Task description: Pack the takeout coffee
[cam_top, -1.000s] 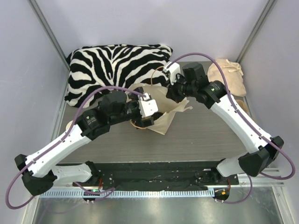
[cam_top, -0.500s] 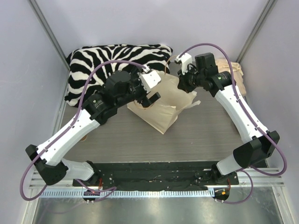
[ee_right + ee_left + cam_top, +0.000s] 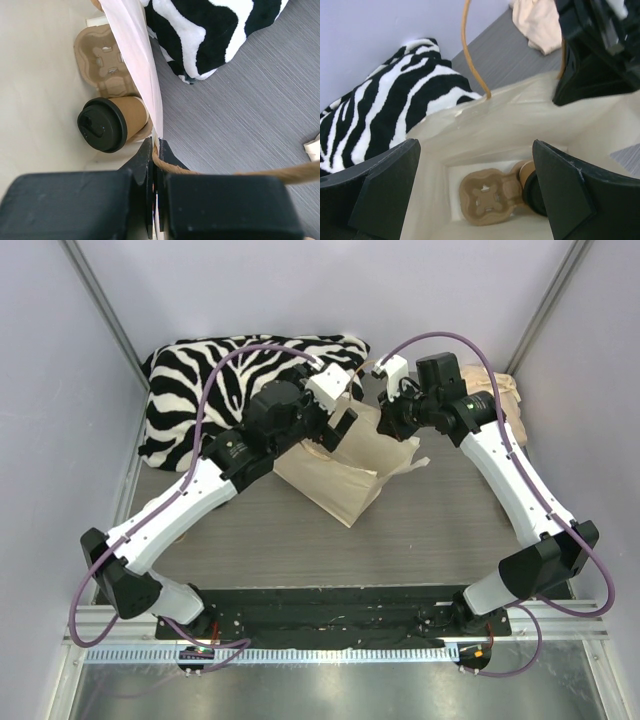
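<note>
kraft cup [image 3: 134,117] inside bag [image 3: 485,120], below left hand [image 3: 475,192]

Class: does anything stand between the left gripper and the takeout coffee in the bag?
Nothing visible does. The left gripper hangs open above the bag, the takeout coffee on its side at its bottom; the right gripper pinches the bag's rim.

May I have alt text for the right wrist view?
A brown kraft-paper coffee cup with a black lid sits inside a cream paper bag, by a brown cardboard cup carrier. The right end effector pinches the bag's rim.
</note>
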Controlling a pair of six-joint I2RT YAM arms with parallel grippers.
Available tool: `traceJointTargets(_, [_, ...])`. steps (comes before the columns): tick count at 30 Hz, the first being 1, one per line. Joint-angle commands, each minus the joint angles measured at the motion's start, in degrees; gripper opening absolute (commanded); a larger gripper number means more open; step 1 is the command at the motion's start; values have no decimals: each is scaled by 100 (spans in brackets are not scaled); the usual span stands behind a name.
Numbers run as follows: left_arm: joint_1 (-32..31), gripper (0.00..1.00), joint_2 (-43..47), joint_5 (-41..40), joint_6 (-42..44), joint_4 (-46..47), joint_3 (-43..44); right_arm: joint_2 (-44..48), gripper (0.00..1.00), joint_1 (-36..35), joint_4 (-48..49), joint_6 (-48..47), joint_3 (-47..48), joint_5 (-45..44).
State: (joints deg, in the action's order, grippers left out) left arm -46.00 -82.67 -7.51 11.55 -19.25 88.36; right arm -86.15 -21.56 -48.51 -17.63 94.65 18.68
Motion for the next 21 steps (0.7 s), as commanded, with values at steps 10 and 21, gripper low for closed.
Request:
traceJointTargets(10, [240,100,-530,-849,-1539,519,1403,28,1,3,-36,58,27,-268])
traceJointTargets(21, [882,100,-522,-664,-1682,0,1966,19,1,494,-422,128,273,-470])
